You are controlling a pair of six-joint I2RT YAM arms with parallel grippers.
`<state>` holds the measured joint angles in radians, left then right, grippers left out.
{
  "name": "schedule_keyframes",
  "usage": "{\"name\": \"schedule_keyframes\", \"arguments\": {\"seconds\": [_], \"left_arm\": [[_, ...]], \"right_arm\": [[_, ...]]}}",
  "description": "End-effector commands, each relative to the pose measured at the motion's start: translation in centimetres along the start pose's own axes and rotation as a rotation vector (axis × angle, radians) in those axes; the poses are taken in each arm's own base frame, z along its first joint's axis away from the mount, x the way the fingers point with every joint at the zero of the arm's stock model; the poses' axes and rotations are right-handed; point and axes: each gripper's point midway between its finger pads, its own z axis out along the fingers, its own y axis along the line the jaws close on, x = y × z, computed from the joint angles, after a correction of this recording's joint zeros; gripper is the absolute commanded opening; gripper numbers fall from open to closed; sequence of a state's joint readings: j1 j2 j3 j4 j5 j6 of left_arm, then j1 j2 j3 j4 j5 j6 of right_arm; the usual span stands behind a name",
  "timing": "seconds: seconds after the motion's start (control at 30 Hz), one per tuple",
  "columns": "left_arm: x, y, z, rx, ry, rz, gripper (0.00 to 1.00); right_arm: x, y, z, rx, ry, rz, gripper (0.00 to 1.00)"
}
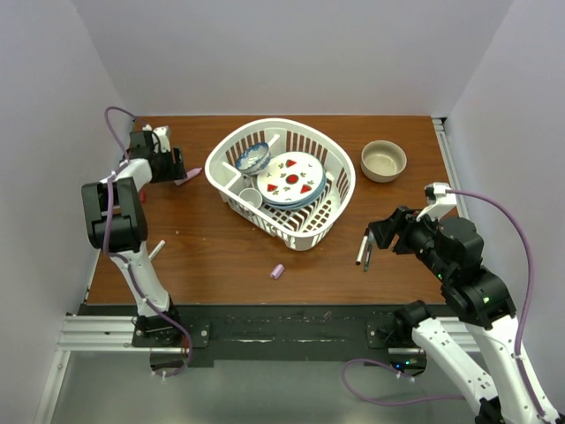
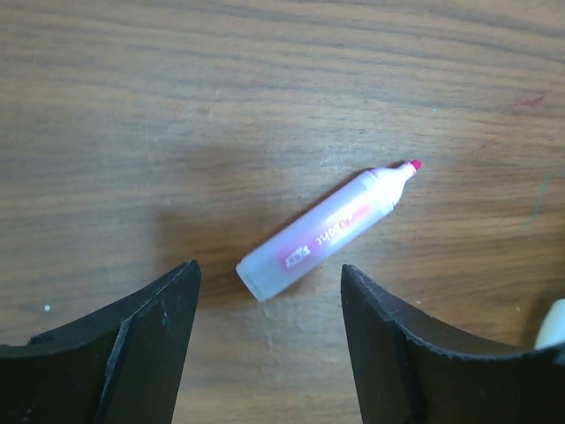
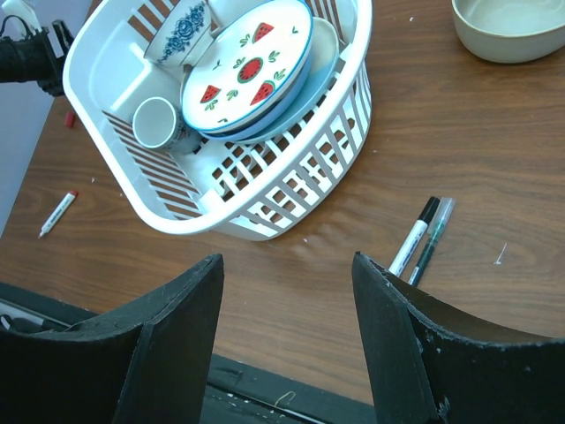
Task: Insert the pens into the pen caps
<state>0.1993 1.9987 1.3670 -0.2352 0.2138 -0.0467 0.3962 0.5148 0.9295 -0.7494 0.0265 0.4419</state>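
A lilac-pink pen [image 2: 327, 231] lies uncapped on the wood, its pink tip [image 2: 413, 164] pointing away. My left gripper [image 2: 269, 291] is open just above it, a finger on each side of its blunt end, touching nothing. From above, this gripper [image 1: 184, 170] is at the far left, beside the pen [image 1: 189, 177]. A lilac pen cap [image 1: 277, 271] lies near the front middle. A white pen with a black cap [image 3: 413, 236] and a dark pen [image 3: 433, 238] lie side by side just beyond my open, empty right gripper [image 3: 287, 274]. Another white pen [image 3: 57, 213] lies far left, with a red cap [image 3: 69, 119] beyond it.
A white basket [image 1: 265, 125] holding plates, a cup and a small patterned bowl fills the middle of the table. A beige bowl [image 1: 384, 161] stands at the back right. White walls close in on both sides and behind.
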Motion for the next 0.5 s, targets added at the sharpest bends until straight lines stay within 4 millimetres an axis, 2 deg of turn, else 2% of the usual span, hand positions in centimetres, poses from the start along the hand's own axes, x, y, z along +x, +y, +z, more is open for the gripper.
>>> {"name": "schedule_keyframes", "arguments": {"seconds": [0.0,0.23,0.33,0.47], "left_arm": [[-2.2,-0.6,1.0,0.037,-0.030,0.097,0.70],[-1.6,-1.8,2.4,0.026,0.009,0.161,0.70],[-0.7,-1.5,2.9,-0.002,0.044,0.162,0.69],[0.5,-0.8,3.1,-0.081,0.096,0.180,0.61]], "right_arm": [[-0.3,0.3,0.2,-0.018,-0.006,-0.029,0.64],[-1.3,0.2,-0.4,-0.002,-0.033,-0.044,0.64],[-1.5,0.2,-0.4,-0.001,-0.040,-0.043,0.64],[-1.6,0.0,-0.6,0.009,-0.040,-0.053,0.64]]}}
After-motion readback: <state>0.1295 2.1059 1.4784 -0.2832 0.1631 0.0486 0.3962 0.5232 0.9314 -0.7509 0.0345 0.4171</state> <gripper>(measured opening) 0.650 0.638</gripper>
